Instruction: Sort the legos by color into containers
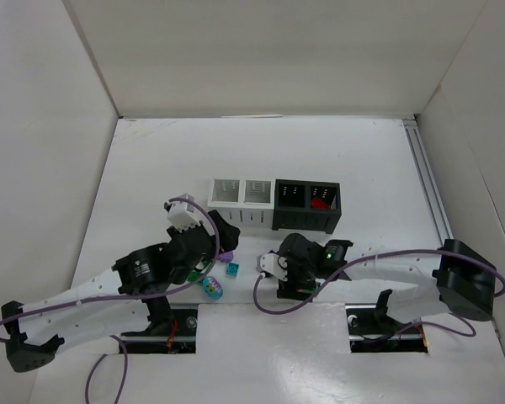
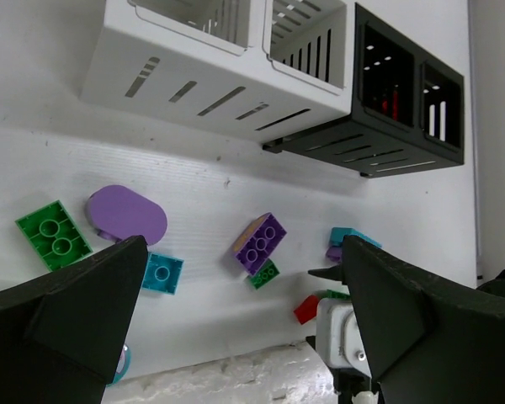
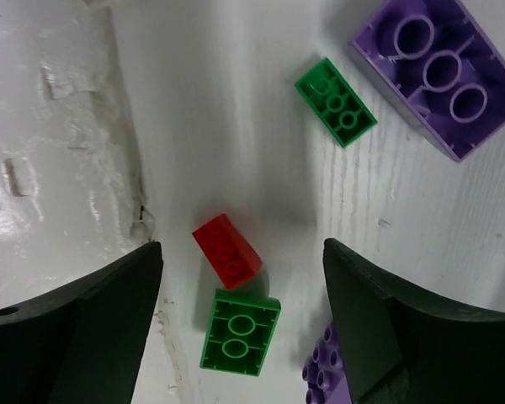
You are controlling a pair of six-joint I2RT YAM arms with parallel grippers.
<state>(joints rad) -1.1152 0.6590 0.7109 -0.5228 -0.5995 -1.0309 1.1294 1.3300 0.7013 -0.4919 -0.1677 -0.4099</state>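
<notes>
Green brick point(image 3: 240, 331) just beside red brick point(image 3: 227, 250)

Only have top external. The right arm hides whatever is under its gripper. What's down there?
Observer: The right wrist view shows the right gripper open, with a red brick lying between its fingers, not gripped.
Operator: Anything crowding that brick?
Observer: A green brick sits right against its near end and looks to be touching it.
Operator: Left gripper carrying anything?
Observer: No. The left gripper is open and empty, above a purple brick.
</notes>
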